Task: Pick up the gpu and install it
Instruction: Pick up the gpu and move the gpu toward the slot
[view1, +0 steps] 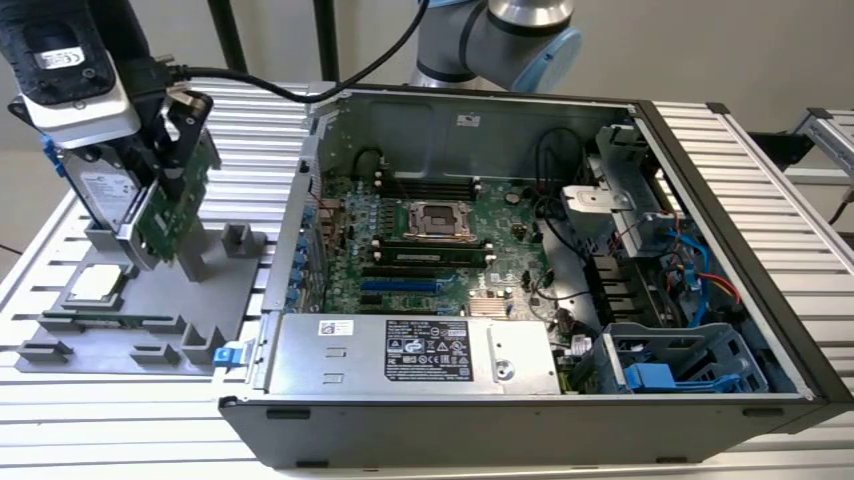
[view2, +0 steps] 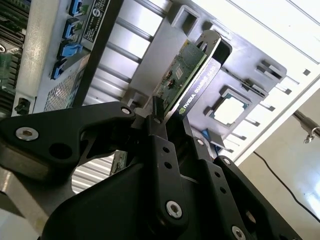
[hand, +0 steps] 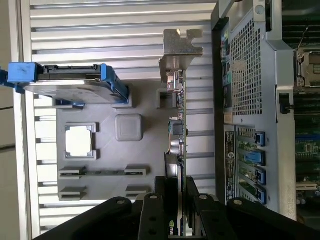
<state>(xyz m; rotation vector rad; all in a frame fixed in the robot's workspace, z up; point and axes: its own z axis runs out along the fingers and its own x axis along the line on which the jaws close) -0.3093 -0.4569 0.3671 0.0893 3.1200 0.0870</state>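
Observation:
The gpu (view1: 167, 218) is a thin card with a green board face and a silver end bracket (hand: 180, 47). It stands tilted over the grey holder tray (view1: 80, 345) at the exterior view's left. My gripper (view1: 180, 125) is shut on the card's upper edge. In both wrist views its black fingers (view2: 159, 134) clamp the gpu (view2: 186, 75) from both sides. The gpu (hand: 180, 125) shows edge-on in the first wrist view. Its lower edge is by the tray's grey posts (view1: 198, 262); I cannot tell whether it touches them.
An open computer case (view1: 747, 300) lies at the exterior view's right, its motherboard (view1: 427, 240) exposed. A silver hard drive in a blue frame (view1: 104, 190) stands right beside the gpu. A processor chip (view1: 94, 285) and a RAM stick (view1: 107, 322) rest in the tray.

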